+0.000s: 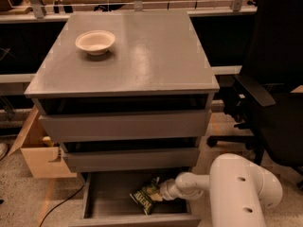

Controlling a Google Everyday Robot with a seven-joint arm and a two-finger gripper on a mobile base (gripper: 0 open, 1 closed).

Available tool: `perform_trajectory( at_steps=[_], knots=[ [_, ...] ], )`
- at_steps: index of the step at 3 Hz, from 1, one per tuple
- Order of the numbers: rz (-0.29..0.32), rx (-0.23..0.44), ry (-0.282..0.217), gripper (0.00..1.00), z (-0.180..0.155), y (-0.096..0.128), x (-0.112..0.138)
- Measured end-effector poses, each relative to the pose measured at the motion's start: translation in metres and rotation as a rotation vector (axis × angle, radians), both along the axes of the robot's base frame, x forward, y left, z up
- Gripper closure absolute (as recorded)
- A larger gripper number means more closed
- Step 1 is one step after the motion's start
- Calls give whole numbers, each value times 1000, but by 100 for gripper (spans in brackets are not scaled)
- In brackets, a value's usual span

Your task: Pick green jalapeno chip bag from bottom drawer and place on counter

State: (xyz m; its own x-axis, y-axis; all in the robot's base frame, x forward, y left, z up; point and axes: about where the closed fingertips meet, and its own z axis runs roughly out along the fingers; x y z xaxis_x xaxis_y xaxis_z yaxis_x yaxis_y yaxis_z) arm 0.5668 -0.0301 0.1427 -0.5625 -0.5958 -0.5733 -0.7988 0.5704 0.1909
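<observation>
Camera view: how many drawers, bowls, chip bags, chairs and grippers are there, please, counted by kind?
Drawers: 3 (top drawer, middle drawer, bottom drawer)
Bowl: 1
Green jalapeno chip bag: 1
Chair: 1
Gripper, in the bottom drawer at the bag: 1
Total: 7

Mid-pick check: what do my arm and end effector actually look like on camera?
Smooth white arm: a bulky rounded housing with small dark dots, narrowing to a slimmer white wrist. No cables show. The end effector is down in the bottom drawer.

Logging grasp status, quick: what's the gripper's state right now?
The gripper is in the bottom drawer, at the green jalapeno chip bag; open or shut cannot be told.
</observation>
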Motion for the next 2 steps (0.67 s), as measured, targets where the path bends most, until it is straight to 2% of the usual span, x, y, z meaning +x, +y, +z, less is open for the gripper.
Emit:
perform_trajectory(
  at_steps=[1,2],
  knots=[
    [17,29,-8,85,13,-2,-10],
    [55,111,-26,100,40,-5,-28]
  ],
)
